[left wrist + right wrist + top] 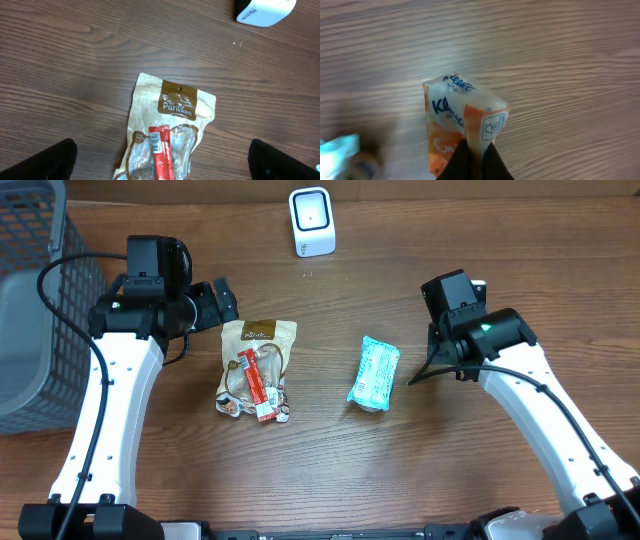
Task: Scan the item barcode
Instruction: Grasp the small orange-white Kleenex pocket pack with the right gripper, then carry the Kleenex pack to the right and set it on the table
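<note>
While the right gripper pinches a tissue pack, its bottom is cropped.

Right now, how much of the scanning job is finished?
Done: the right end effector is shut on a Kleenex tissue pack. In hand: that pack, away from the white scanner. Left: the scan itself; the Pantree snack pouch and teal packet lie on the table, left end effector open.

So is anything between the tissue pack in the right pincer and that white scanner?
Nothing visible. Only bare table separates the tissue pack in the right pincer from the white scanner; the teal packet and snack pouch lie off that line.
</note>
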